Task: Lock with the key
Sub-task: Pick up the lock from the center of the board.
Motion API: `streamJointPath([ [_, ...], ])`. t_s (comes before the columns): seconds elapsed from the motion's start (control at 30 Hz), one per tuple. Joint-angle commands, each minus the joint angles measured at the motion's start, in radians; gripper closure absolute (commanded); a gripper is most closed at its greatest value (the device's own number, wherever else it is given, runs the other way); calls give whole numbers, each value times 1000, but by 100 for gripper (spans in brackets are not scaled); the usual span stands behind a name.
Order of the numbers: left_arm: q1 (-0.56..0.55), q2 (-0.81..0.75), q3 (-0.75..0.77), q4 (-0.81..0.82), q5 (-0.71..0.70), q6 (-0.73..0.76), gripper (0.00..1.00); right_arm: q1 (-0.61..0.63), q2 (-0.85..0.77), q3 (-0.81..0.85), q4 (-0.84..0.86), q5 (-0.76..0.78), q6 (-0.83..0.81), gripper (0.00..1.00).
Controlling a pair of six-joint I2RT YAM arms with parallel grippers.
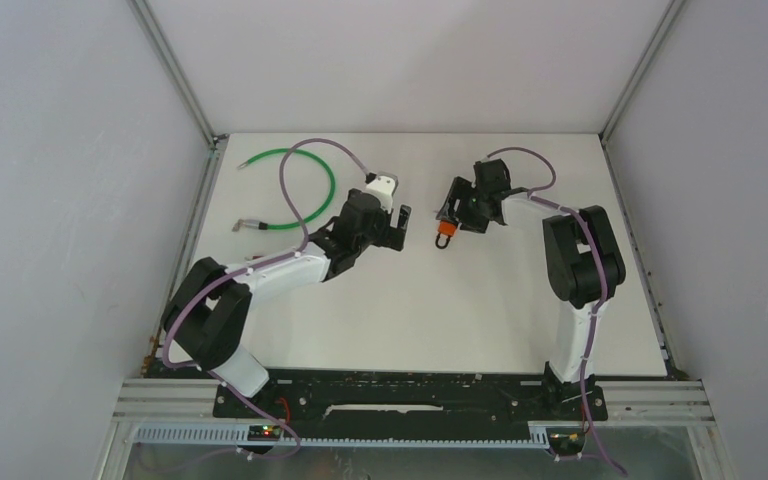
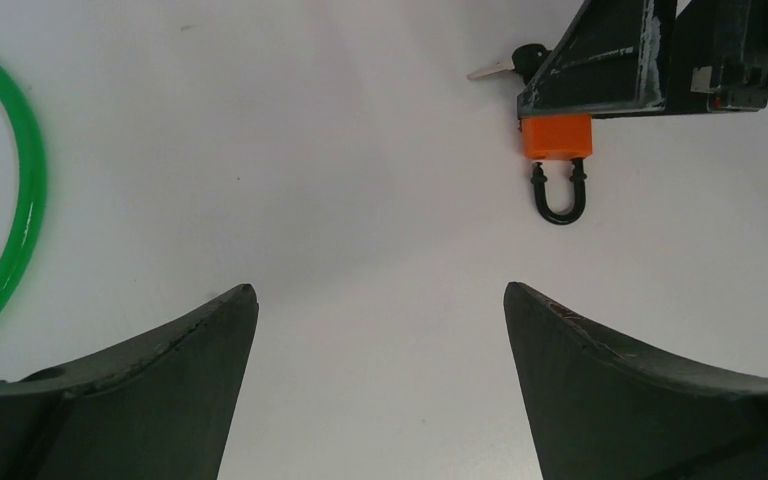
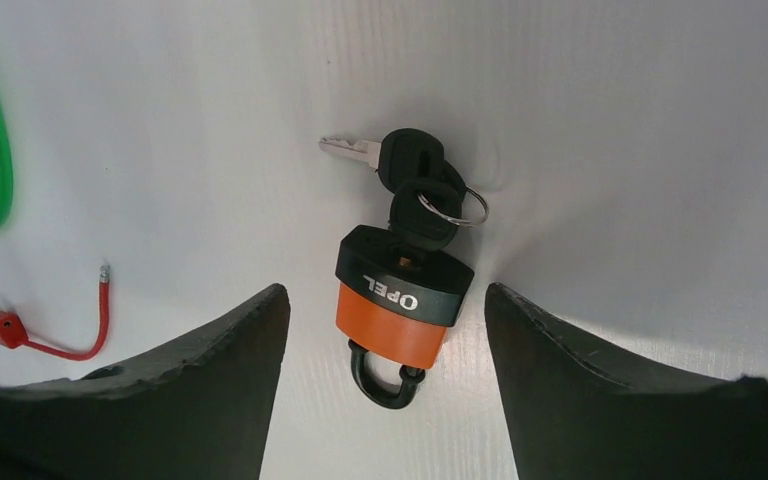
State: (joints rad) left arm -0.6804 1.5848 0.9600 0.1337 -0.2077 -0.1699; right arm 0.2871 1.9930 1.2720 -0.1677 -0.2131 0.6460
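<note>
Padlock, between parted jaws, right gripper

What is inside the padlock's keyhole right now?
A black-headed key stands in the black end of the padlock; a ring links it to a spare key beside it. The inserted blade is hidden, so how deep it goes cannot be seen.

white lettering "OPEL" on the black collar of the orange-bodied padlock, upside down in the right wrist view, nothing else legible
</note>
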Motion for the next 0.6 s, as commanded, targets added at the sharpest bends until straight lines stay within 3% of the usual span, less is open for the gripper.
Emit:
streamJointPath([
  [0.0,1,-1,44,-1,-42,40,3,6,-7,22,-24,25,-8,25],
  [0.37,0,-2,45,-2,-40,46,3,-16,-45,-13,44,67,-35,34],
  [0.57,0,-5,43,-4,-41,46,3,-66,18,-14,137,-69,1,42],
])
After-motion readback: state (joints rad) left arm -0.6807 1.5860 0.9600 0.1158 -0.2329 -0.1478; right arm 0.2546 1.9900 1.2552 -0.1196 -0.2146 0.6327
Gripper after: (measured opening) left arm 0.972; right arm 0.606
